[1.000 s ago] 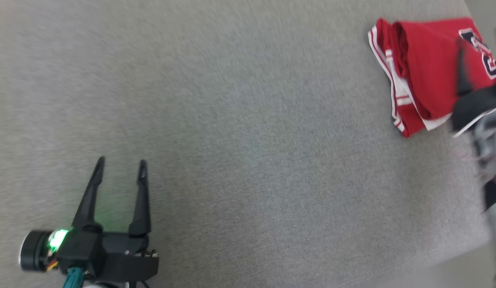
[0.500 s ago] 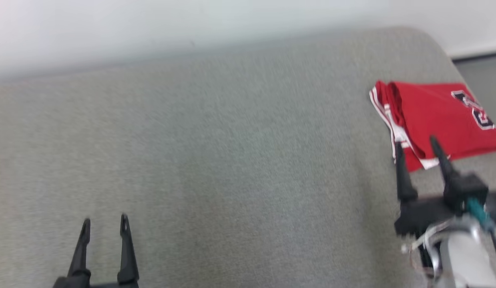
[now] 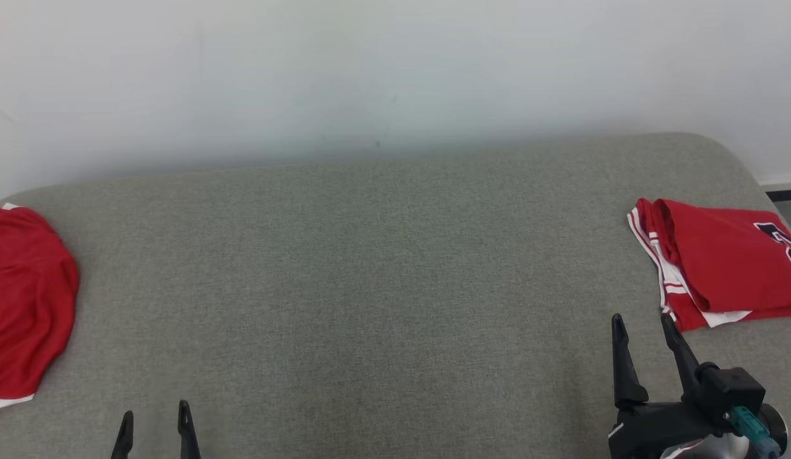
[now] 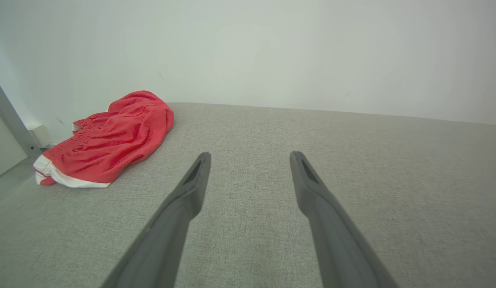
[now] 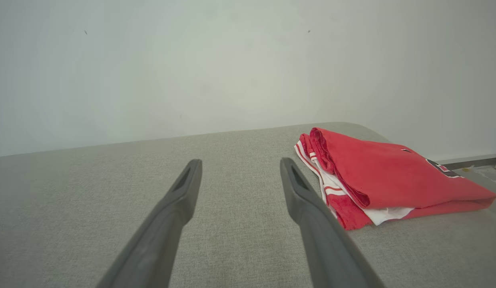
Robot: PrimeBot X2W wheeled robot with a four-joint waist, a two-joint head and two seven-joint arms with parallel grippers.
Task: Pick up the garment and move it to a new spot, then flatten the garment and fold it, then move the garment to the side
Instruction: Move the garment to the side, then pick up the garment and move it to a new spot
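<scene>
Grey table (image 3: pixel 370 287): wide bare middle.
Folded garment (image 3: pixel 720 268): red, white trim, at table's right edge. Reads as fold and set-aside done.
Crumpled garment (image 3: pixel 25 299): red heap at left edge. Judge pick-up step next; calls for reach left, low pinch on raised fold.
My left end effector (image 3: pixel 154 411), right end effector (image 3: pixel 642 319): fingers spread wide, holding nothing, touching nothing. Right one just short of folded garment.

We see matt, coarse-woven grey cloth over the counter (image 3: pixel 382 287), soft red cloth with white trim in the folded garment (image 3: pixel 720 261) and the crumpled garment (image 3: pixel 25 299), matt dark plastic on the left gripper (image 3: pixel 155 411) and right gripper (image 3: pixel 642 319), and a smooth matt wall (image 3: pixel 395 76).
</scene>
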